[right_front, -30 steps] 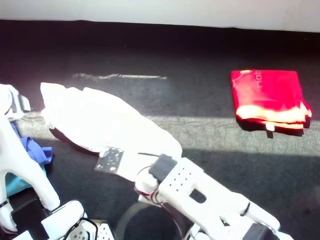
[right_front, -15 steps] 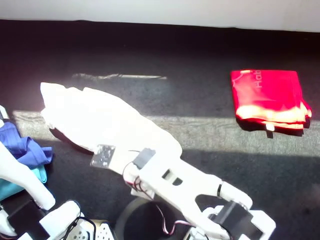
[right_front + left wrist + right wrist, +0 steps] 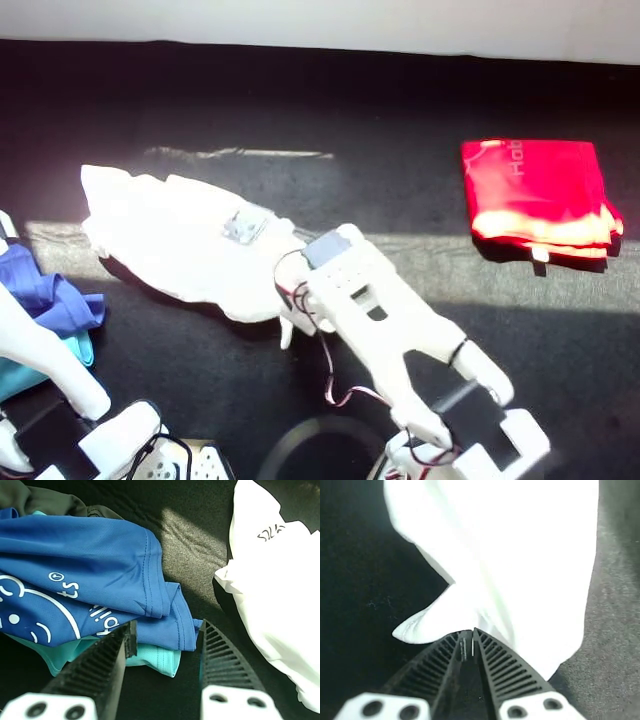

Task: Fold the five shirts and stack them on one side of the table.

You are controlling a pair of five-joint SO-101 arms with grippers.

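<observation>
Near left: left gripper (image 3: pixel 168 627), fingers spread and holding nothing, poised just above the unfolded heap, with blue shirt (image 3: pixel 75 580) on top, teal shirt (image 3: pixel 150 657) peeking from under its hem, and dark grey shirt (image 3: pixel 45 500) bunched at the heap's far edge. Just right of that heap, across a strip of bare table (image 3: pixel 400 120): white shirt (image 3: pixel 170 235), lying left of centre. At that shirt's near right edge: right gripper (image 3: pixel 290 305), fingers pressed together, seemingly with a pinch of white cloth clamped between them and a little tail of fabric hanging below. Changed within the last second: right arm swung from close to its base out toward the far side, moving empty, fingers closing on the cloth only just now. Result: white shirt lying much as before, no new fold laid yet. Probably next: folding the cloth over, then letting go before any move to the stack. Far right, well apart from everything else: red shirt (image 3: pixel 535 190), already folded into a neat rectangle and marking the stacking side. By this count, one shirt done, one being worked on, three untouched in the heap.
</observation>
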